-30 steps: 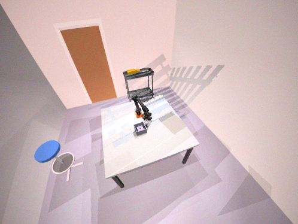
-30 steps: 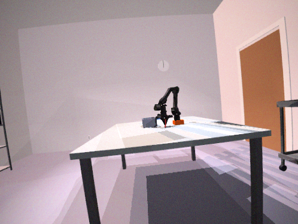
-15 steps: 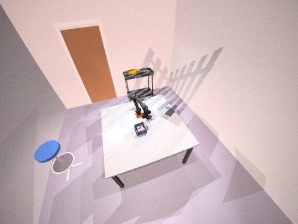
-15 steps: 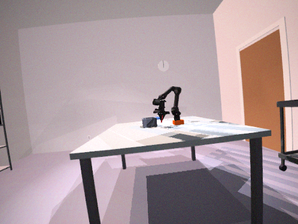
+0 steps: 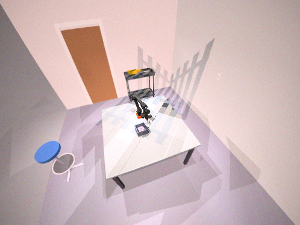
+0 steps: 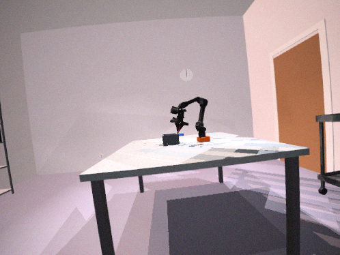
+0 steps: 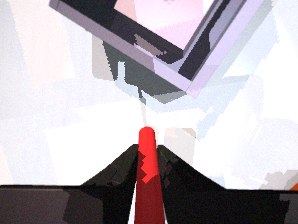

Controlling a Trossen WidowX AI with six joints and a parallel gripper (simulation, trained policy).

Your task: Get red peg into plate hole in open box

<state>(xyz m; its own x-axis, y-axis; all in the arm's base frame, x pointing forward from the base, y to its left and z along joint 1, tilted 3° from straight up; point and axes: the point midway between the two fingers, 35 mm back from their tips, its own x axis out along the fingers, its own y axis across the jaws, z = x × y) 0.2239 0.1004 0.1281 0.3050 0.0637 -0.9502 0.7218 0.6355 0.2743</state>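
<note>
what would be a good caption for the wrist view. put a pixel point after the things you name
Wrist view: red peg (image 7: 146, 165) held between the black fingers, open box (image 7: 167, 80) ahead.

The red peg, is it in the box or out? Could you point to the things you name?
Out: the tool (image 5: 147, 121) (image 6: 178, 132) (image 7: 147, 150) grips the red peg (image 6: 178, 129) (image 7: 147, 162) outside the box (image 5: 137, 132) (image 6: 171, 140) (image 7: 170, 75).

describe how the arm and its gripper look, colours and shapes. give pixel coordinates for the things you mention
The arm (image 5: 144, 106) (image 6: 202, 114) is black, with slim links and chunky, rounded joints. Its gripper (image 5: 147, 120) (image 6: 178, 132) (image 7: 147, 150) is black too, with dark fingers that taper to narrow tips. At the arm's foot is a bright orange block (image 5: 138, 115) (image 6: 203, 139). No markings or cables can be made out.
</note>
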